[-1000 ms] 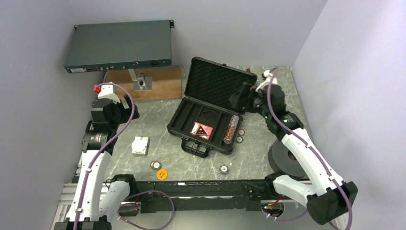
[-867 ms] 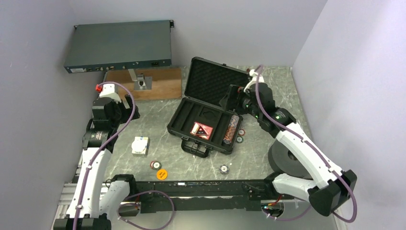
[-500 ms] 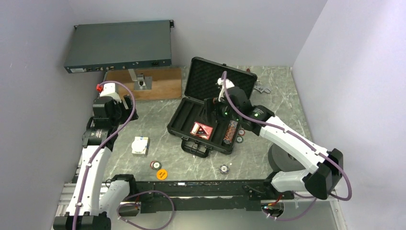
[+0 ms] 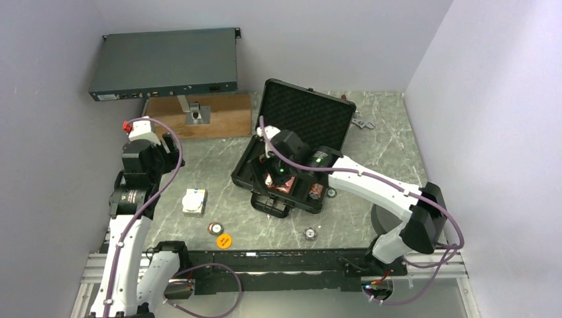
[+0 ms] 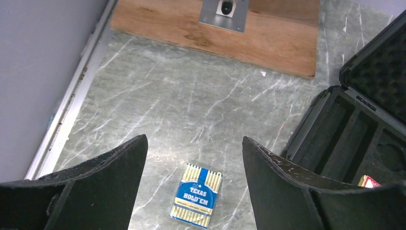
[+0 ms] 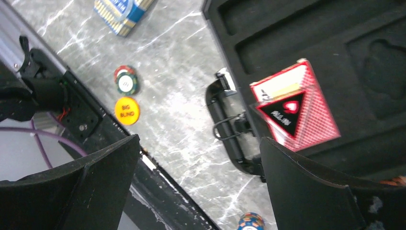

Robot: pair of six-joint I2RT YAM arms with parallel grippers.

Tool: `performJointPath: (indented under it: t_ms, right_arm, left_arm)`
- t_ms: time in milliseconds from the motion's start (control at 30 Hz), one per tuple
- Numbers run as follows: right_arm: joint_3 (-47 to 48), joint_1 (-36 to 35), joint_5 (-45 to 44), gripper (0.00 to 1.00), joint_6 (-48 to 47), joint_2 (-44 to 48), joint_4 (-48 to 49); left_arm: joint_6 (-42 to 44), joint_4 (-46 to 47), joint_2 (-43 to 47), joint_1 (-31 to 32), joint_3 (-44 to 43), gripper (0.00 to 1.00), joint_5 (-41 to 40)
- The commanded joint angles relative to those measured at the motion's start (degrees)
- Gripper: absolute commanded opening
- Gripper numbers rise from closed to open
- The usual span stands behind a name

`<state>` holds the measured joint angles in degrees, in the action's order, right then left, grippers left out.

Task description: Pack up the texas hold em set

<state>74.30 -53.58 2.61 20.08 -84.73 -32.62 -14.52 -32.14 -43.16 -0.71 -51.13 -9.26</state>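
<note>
I am looking down on a marble-patterned table (image 4: 391, 132) with the open black case (image 4: 305, 119) near its middle, and I place everything else from that case. Its foam-lined lid stands up at the back. Its tray lies flat toward me, with the handle (image 4: 268, 204) on the near edge. My right gripper (image 4: 275, 173) hangs over the tray with its jaws spread wide and nothing between them. In the right wrist view one finger (image 6: 306, 191) is above the tray beside a red card deck (image 6: 294, 105), which lies in one of the tray's recesses. The other finger is out past the handle, above bare table. I cannot tell whether either finger touches anything. A row of poker chips (image 4: 317, 192) fills the slot at the tray's right end, and a loose chip (image 4: 331, 193) lies just outside that end. Well to the left of the case, a blue card deck (image 5: 197, 195) marked Texas Hold'em lies flat on the table. My left gripper (image 5: 194, 140) is raised above that deck, also left of the case, with its jaws apart and holding nothing. In front of the case and left of its handle sits a small chip stack (image 6: 126, 80), with an orange disc (image 6: 127, 110) reading Big Blind just beside it. In front and to the right of the handle lies a small stack of chips. Behind the case to the left is a wooden board (image 4: 205, 114), and a grey-blue rack box (image 4: 166, 64) sits above it.
</note>
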Motion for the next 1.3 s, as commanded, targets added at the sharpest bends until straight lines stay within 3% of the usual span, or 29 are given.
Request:
performJointPath:
  t_ms: [0, 667, 1267]
  right_arm:
    - [4.79, -3.89, 0.82, 1.00, -0.83, -3.10, -0.69]
    - [11.15, -15.50, -2.39, 0.94, -0.82, -16.71, -0.93]
    - [12.42, -19.15, -1.48, 0.84, -0.13, -27.50, 9.71]
  left_arm:
    - [-1.00, 0.56, 3.62, 0.01, -1.34, 0.78, -4.52]
    - [-2.44, 0.43, 10.35, 0.01, -0.45, 0.80, -10.49]
    - [-2.61, 0.34, 13.15, -0.16, -0.29, 0.82, -13.37]
